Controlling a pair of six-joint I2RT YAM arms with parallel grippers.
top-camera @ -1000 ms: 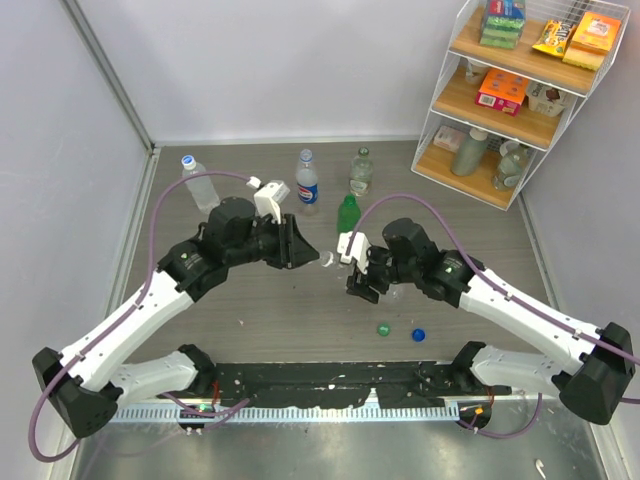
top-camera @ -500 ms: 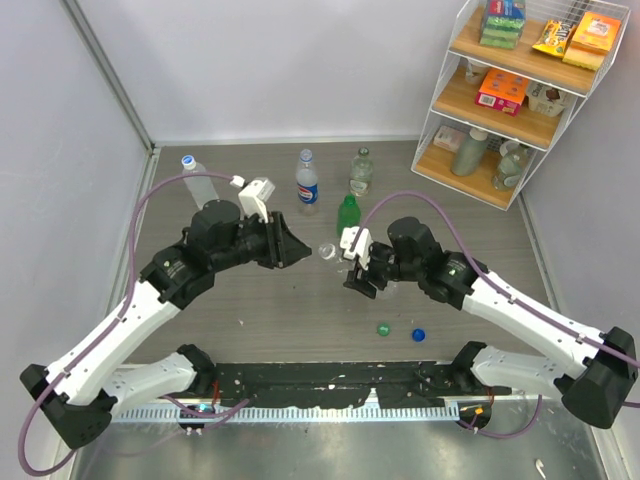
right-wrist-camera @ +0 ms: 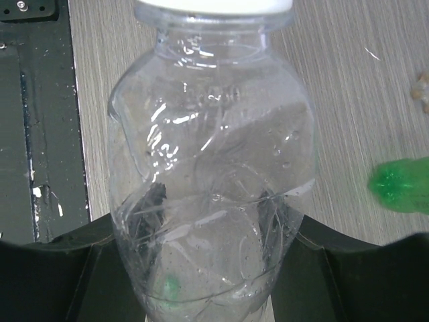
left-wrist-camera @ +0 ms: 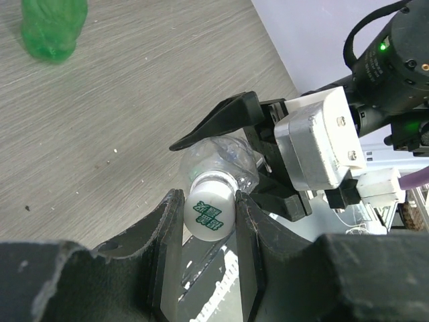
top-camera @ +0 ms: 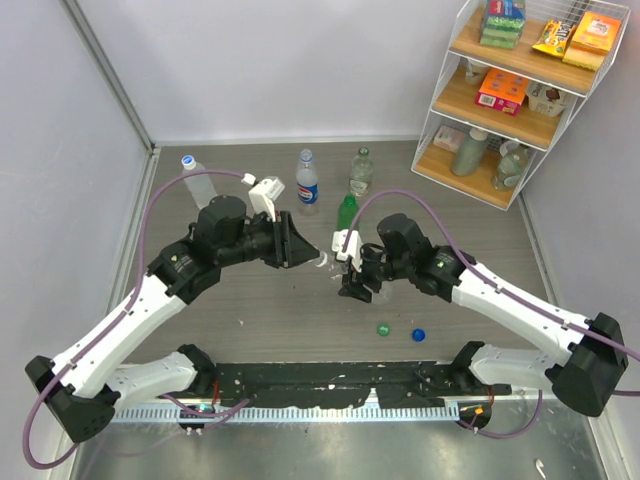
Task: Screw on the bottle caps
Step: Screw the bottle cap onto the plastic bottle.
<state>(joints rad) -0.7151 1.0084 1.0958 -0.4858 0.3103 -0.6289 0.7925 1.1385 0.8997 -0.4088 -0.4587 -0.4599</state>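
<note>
My left gripper [left-wrist-camera: 210,201] is shut on the white cap [left-wrist-camera: 209,211], which sits at the mouth of the plain clear bottle [left-wrist-camera: 224,157]. My right gripper [right-wrist-camera: 211,258] is shut on that bottle's body [right-wrist-camera: 211,168], holding it tilted above the table; the white cap [right-wrist-camera: 214,7] shows at its top. In the top view the two grippers [top-camera: 305,252] [top-camera: 353,278] meet mid-table with the cap [top-camera: 320,260] between them. The green bottle [top-camera: 347,212] stands just behind, the cola bottle [top-camera: 307,182] further back. A green cap [top-camera: 383,328] and a blue cap [top-camera: 418,335] lie on the table in front of the right gripper.
A clear bottle with a dark cap [top-camera: 361,172] stands at the back next to the cola bottle. Another capped clear bottle [top-camera: 200,182] stands at the back left. A wire shelf with snacks [top-camera: 510,100] fills the back right corner.
The left gripper drew back a little to the left, then came back to the bottle mouth. The right gripper with the bottle has shifted slightly left.
</note>
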